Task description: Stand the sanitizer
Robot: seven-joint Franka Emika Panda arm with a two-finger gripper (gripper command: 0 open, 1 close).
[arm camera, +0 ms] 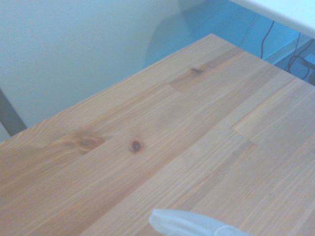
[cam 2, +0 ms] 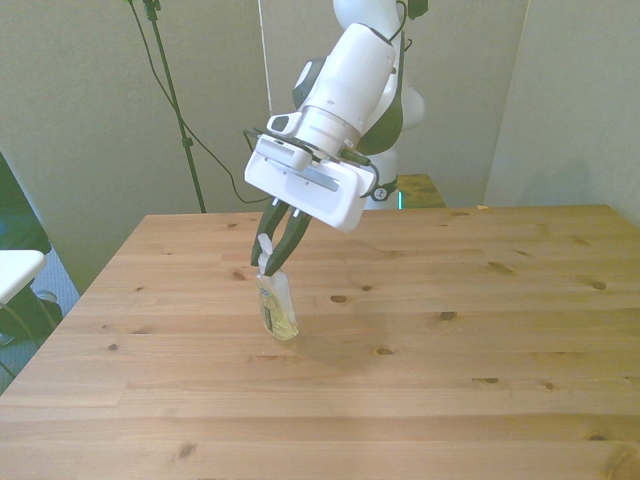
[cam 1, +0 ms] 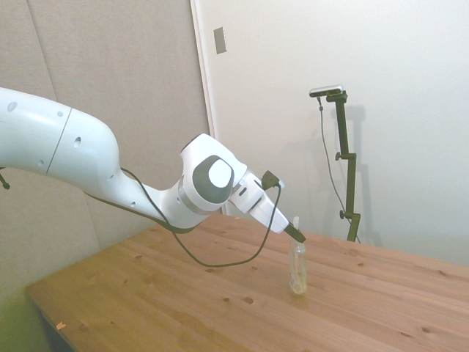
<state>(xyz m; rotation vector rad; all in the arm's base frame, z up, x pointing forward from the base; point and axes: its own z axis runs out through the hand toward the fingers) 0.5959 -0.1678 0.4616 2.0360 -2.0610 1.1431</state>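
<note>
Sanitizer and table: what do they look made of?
Sanitizer: probably clear glossy plastic, since the pale yellowish liquid shows through its wall; the pump on top looks like white opaque plastic. Table: apparently wood, likely pine boards, with visible grain, dark knots and plank seams under a smooth matte finish.

The side view looks across the light pine-plank table (cam 1: pixel 183 293) from off one edge. The front view faces it from higher, opposite. Both share the small clear pump bottle (cam 1: pixel 297 265). The wrist view sits close above bare planks.
</note>
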